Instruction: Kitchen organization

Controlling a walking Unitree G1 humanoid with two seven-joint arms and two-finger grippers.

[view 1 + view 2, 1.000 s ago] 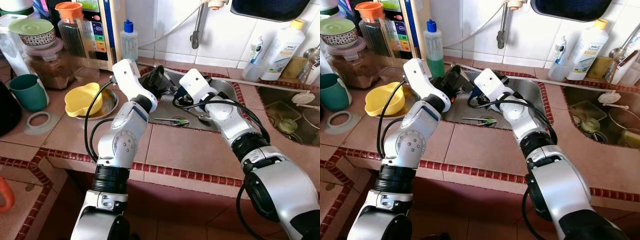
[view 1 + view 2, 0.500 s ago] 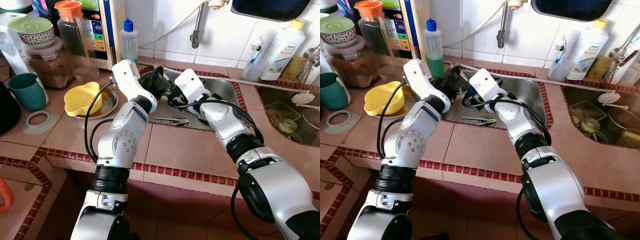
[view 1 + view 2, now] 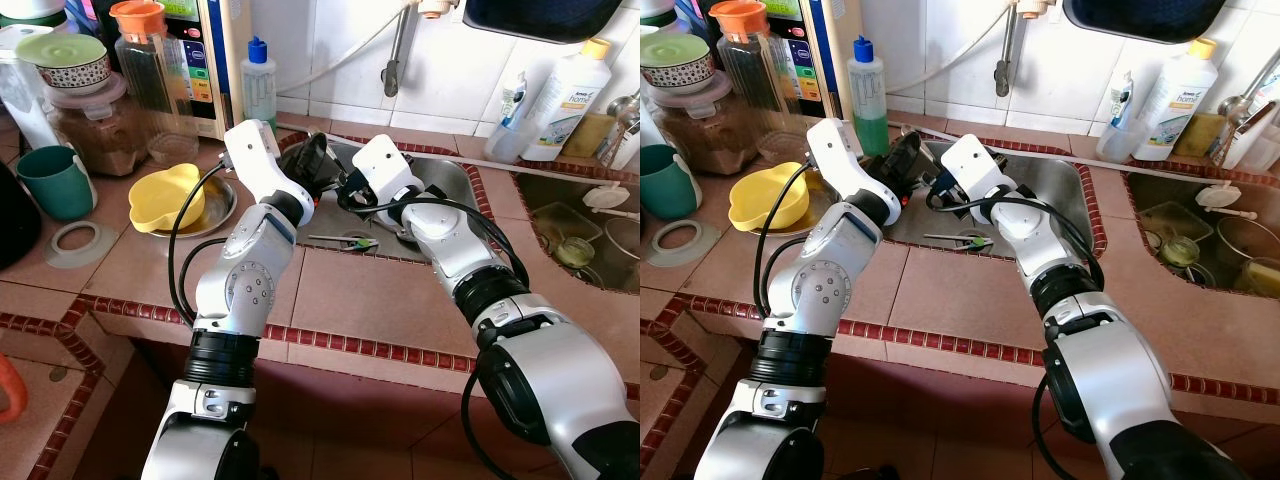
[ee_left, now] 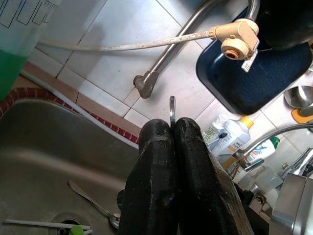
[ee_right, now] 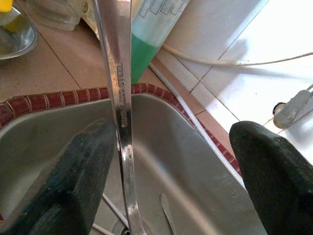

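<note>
Over the left part of the steel sink (image 3: 445,180), my left gripper (image 4: 172,122) is shut on a thin metal utensil (image 4: 171,105), whose end sticks out past the fingertips. My right gripper (image 5: 176,142) faces it from the right and is open. The utensil's long stamped handle (image 5: 120,107) runs between its fingers (image 5: 90,156), close beside one of them and well apart from the other. From the head, the two grippers meet at the sink's back left corner (image 3: 330,175). A spoon (image 4: 90,200) and a green-tipped stick (image 3: 345,241) lie on the sink floor.
On the tiled counter at the left stand a yellow bowl (image 3: 167,198) on a metal plate, a teal cup (image 3: 55,182), jars and a green soap bottle (image 3: 258,80). The tap (image 3: 397,50) hangs over the sink. A second basin (image 3: 580,235) with dishes is at the right.
My right gripper has moved left, closer to the left gripper, so the utensil handle now lies between its fingers. The left arm has hardly moved.
</note>
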